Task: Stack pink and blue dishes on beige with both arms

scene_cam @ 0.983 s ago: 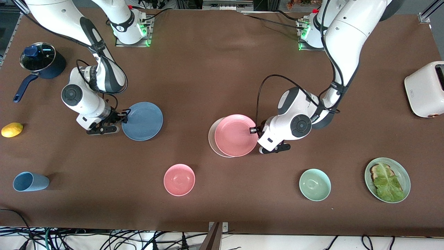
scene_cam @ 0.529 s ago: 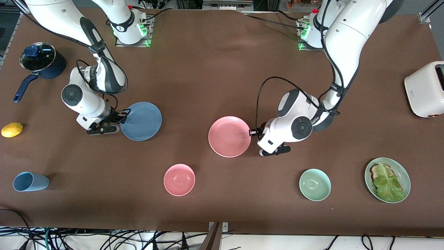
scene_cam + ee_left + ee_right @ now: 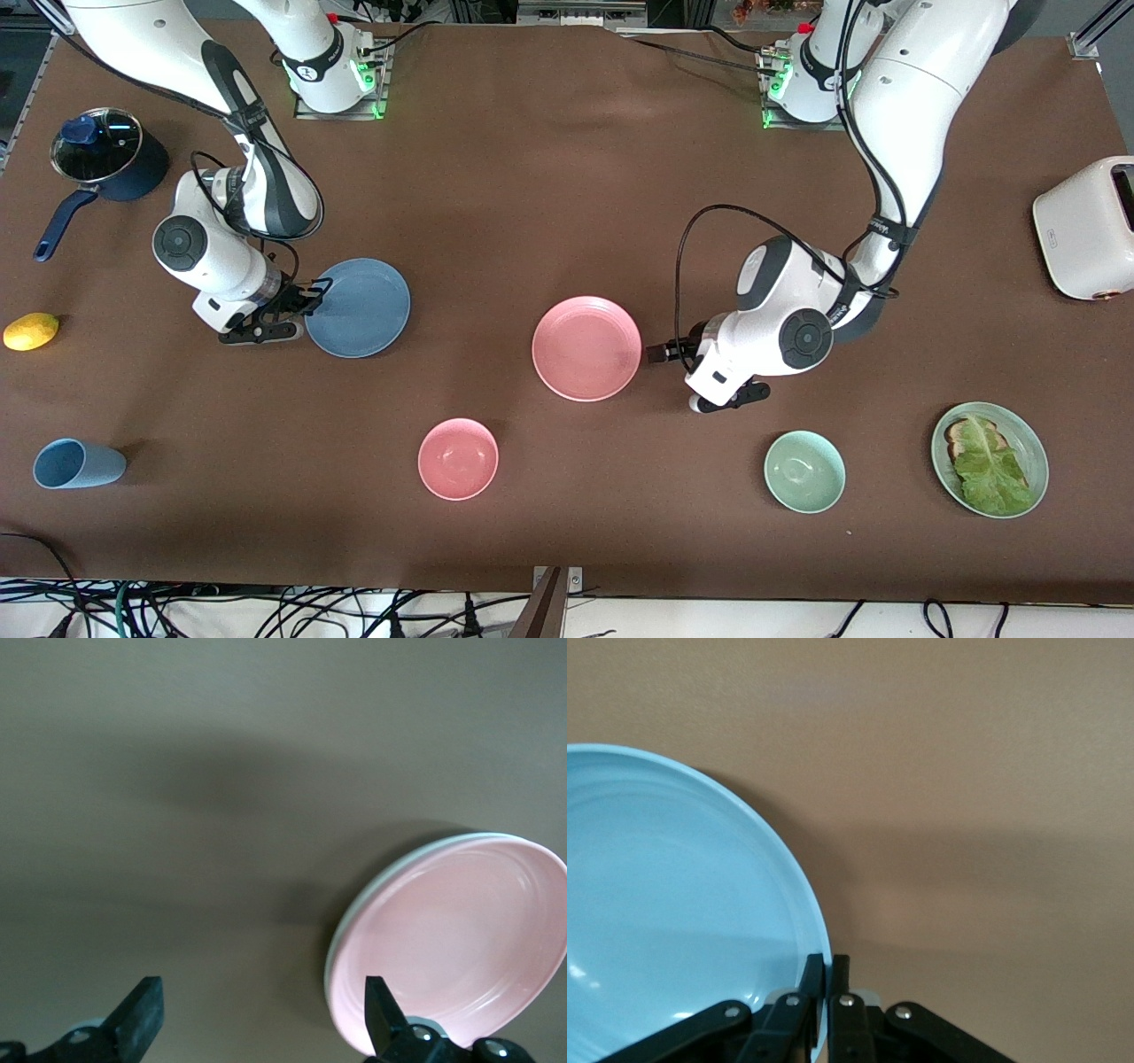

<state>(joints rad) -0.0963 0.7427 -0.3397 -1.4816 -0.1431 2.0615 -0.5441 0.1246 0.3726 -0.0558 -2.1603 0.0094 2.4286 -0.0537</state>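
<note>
Right gripper (image 3: 306,301) is pinching the blue plate's (image 3: 359,307) rim with closed jaws, left gripper (image 3: 660,352) is sitting jaws-open beside the pink plate (image 3: 586,347) covering the beige plate (image 3: 354,912) mid-tabletop.

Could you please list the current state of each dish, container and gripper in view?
Pastel pink round plate: stacked on the cream-beige plate, released.
Medium blue round plate: rim pinched.
Right gripper: shut on the blue plate's rim.
Left gripper: open, beside the pink plate.
Dark blue pot: glass lid on.
Light blue cup: lying on its side.
Pale green plate: holds toast and lettuce.
</note>
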